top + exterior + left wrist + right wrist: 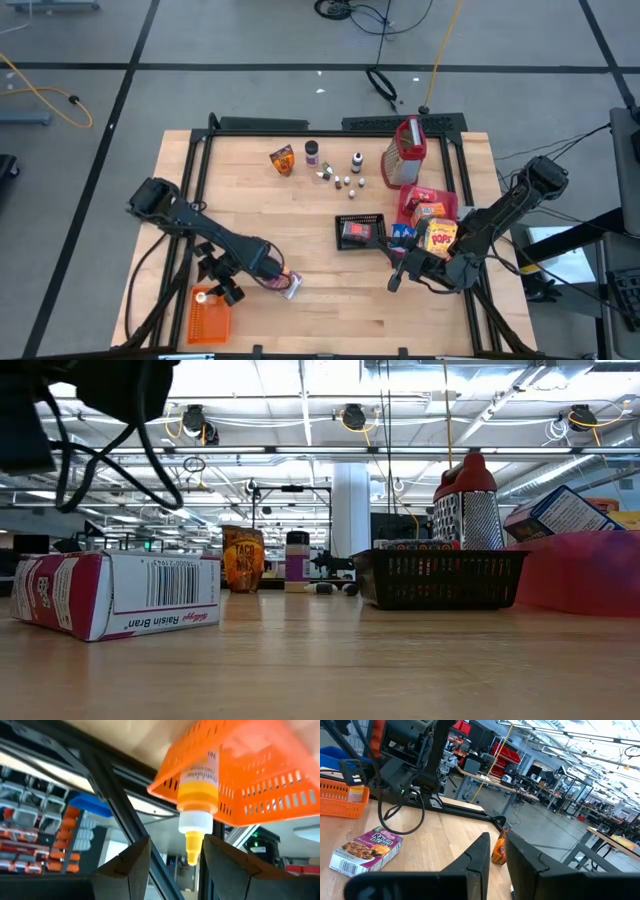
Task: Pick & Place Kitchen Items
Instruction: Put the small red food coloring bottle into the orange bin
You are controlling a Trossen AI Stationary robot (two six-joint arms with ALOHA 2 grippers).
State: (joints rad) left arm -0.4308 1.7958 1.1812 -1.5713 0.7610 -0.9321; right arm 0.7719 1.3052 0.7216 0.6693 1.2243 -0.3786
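You see left gripper (228, 292) over orange crate (209, 316); cereal box (281, 284) just beside; right gripper (397, 281) near black basket (360, 231).

Front-centre table (340, 310) bare; Raisin Bran box (283, 283) flanks it.

The desk (330, 300) is pale wood with plank lines. Just past the dark left gripper (172, 865) sits a bright orange slotted crate (260, 780) holding a yellow bottle (197, 795) with a white collar. The Raisin Bran box (367, 851) is purple with a white barcoded side. The mesh basket (440, 578) is black; the tray (585, 570) is red.
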